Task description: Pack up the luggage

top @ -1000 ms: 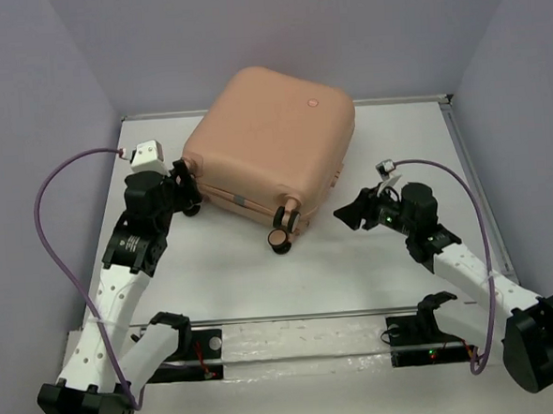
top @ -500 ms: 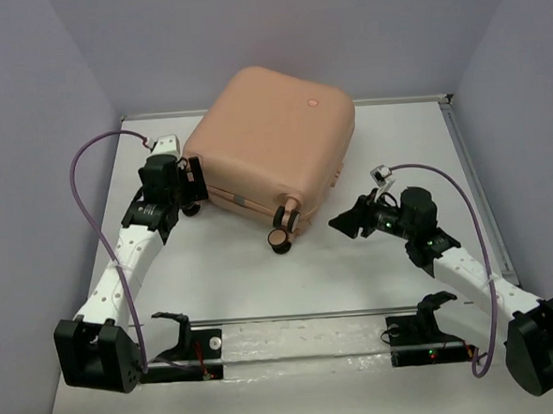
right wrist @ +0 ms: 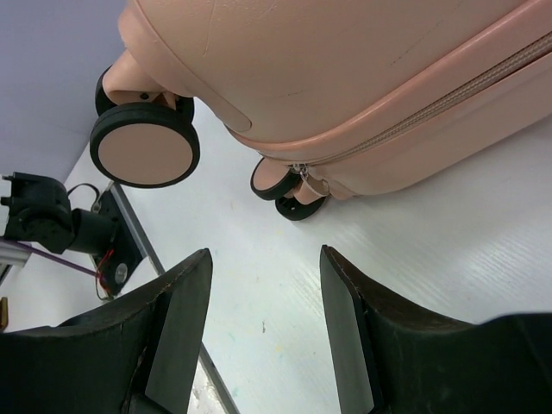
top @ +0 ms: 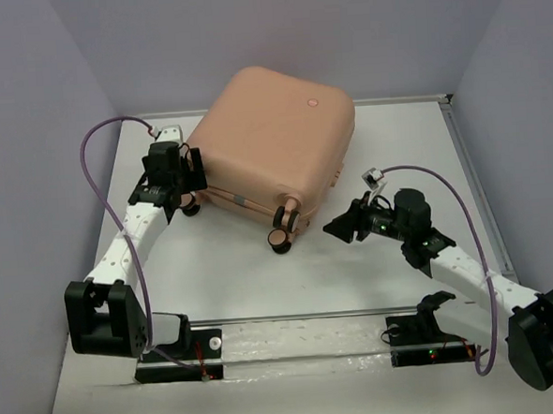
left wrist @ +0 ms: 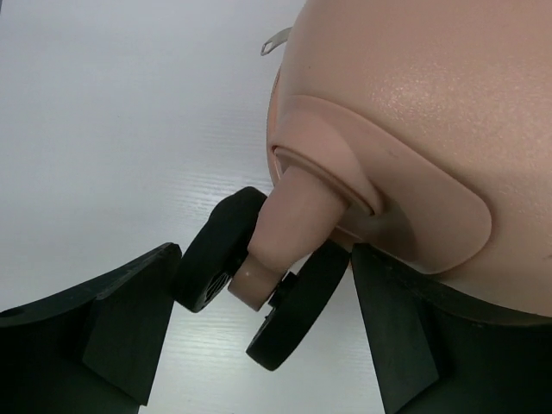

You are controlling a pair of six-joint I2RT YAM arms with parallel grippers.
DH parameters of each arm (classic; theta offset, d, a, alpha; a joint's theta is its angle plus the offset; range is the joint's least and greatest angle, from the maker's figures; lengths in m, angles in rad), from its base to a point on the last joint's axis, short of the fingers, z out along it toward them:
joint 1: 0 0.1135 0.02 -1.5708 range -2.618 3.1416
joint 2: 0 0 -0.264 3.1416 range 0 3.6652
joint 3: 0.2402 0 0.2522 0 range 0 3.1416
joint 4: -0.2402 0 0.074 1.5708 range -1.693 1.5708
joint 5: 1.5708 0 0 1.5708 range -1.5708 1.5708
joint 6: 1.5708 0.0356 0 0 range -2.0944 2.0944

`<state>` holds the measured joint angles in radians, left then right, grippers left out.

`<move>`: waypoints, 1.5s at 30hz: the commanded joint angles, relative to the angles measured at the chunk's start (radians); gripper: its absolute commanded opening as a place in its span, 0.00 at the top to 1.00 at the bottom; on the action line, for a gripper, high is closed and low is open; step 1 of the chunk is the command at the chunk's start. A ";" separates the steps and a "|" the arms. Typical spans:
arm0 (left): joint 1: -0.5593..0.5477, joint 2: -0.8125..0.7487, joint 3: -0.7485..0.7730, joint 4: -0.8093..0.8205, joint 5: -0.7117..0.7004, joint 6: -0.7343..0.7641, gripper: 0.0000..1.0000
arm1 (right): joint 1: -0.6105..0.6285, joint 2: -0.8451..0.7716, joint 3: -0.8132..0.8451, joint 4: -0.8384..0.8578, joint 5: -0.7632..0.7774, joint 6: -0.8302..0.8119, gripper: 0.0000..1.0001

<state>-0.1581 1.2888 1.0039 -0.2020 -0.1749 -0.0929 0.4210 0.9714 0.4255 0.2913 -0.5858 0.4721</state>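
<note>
One closed luggage (top: 277,141) lies on the counter (top: 244,284). Your left fingers (left wrist: 112,328), spread, straddle its left wheel (left wrist: 216,250); your right fingers (right wrist: 177,336) hang spread and empty near its front. Close squarely on the wheel.

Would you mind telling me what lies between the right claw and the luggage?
Nothing but bare white table: the top external and right wrist views both show an unoccupied stretch between the right claw and the luggage.
</note>
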 commanded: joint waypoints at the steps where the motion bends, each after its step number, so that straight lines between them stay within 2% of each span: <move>1: 0.028 0.015 0.050 0.070 0.051 0.019 0.12 | 0.025 -0.017 0.019 0.040 -0.016 0.000 0.41; 6: 0.042 0.040 0.039 0.090 0.147 0.016 0.26 | 0.047 -0.017 0.022 0.038 -0.041 0.002 0.41; 8: 0.042 0.046 0.042 0.092 0.170 0.015 0.39 | 0.058 0.004 0.012 0.067 -0.071 0.000 0.41; 9: 0.042 0.049 0.044 0.095 0.208 0.010 0.52 | 0.058 0.016 0.006 0.081 -0.081 -0.003 0.41; 12: 0.042 0.046 0.042 0.093 0.256 0.002 0.75 | 0.067 0.071 -0.037 0.175 -0.115 -0.004 0.44; 13: 0.043 0.041 0.042 0.096 0.268 -0.005 0.86 | 0.067 0.084 -0.044 0.190 -0.115 -0.010 0.48; 15: 0.043 0.021 0.041 0.096 0.297 -0.013 0.94 | 0.067 0.119 -0.053 0.221 -0.092 -0.036 0.49; 22: 0.043 -0.051 0.033 0.093 0.411 -0.065 0.94 | 0.067 0.209 -0.048 0.265 0.096 -0.092 0.43; 28: 0.043 -0.105 -0.001 0.101 0.479 -0.108 0.94 | 0.067 0.317 -0.042 0.454 0.112 -0.049 0.43; 31: 0.042 -0.137 -0.020 0.104 0.495 -0.122 0.94 | 0.067 0.345 -0.013 0.448 0.129 -0.079 0.43; 36: 0.040 -0.158 -0.037 0.110 0.511 -0.131 0.94 | 0.067 0.348 -0.018 0.467 0.187 -0.101 0.43; 41: 0.020 -0.161 -0.036 0.069 0.434 -0.114 0.94 | 0.067 0.369 -0.027 0.486 0.227 -0.112 0.45; 43: 0.000 -0.181 -0.030 0.032 0.295 -0.091 0.82 | 0.067 0.359 -0.031 0.457 0.256 -0.116 0.46; 45: -0.030 -0.218 -0.045 0.021 0.221 -0.076 0.59 | 0.067 0.331 -0.047 0.448 0.294 -0.127 0.46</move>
<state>-0.1471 1.1305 0.9741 -0.1501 0.1993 -0.2001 0.4801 1.3357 0.3775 0.6567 -0.4118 0.3927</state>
